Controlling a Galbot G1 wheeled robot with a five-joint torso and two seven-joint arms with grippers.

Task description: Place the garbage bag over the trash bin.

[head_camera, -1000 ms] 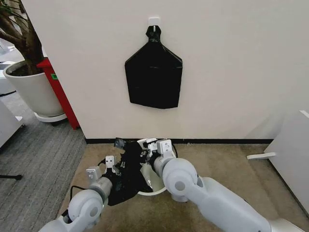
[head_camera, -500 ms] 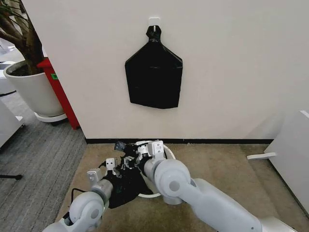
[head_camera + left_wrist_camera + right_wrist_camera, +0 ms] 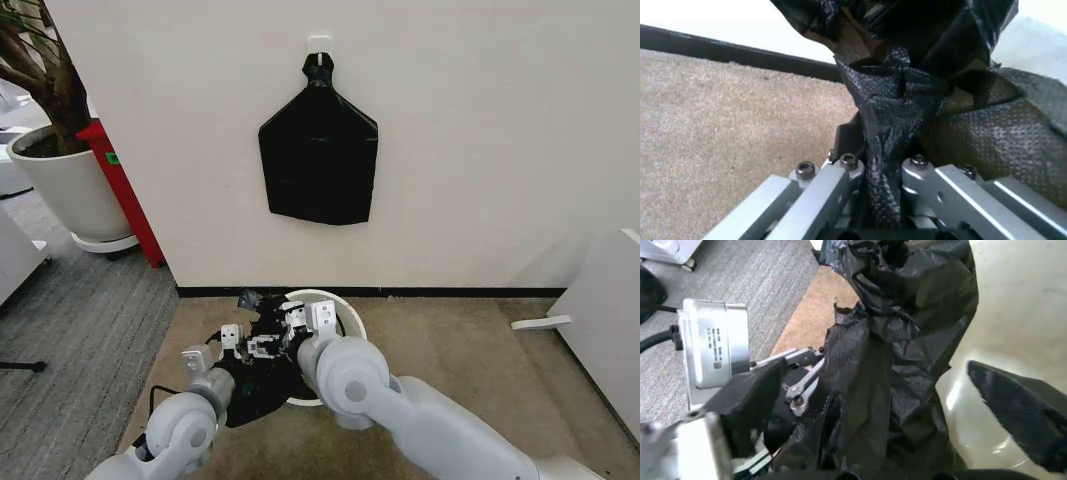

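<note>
Right end effector (image 3: 300, 322) has swung left, open around the crinkly black plastic garbage bag (image 3: 262, 372) that the left end effector (image 3: 233, 342) clamps, uncovering the round cream-white plastic trash bin (image 3: 350, 318), unlined.

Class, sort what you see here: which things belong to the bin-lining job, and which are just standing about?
Job: garbage bag, trash bin, left gripper pinching the bag, right gripper at the bag.

Standing about: black bag bundle on the wall hook, plant pot.
</note>
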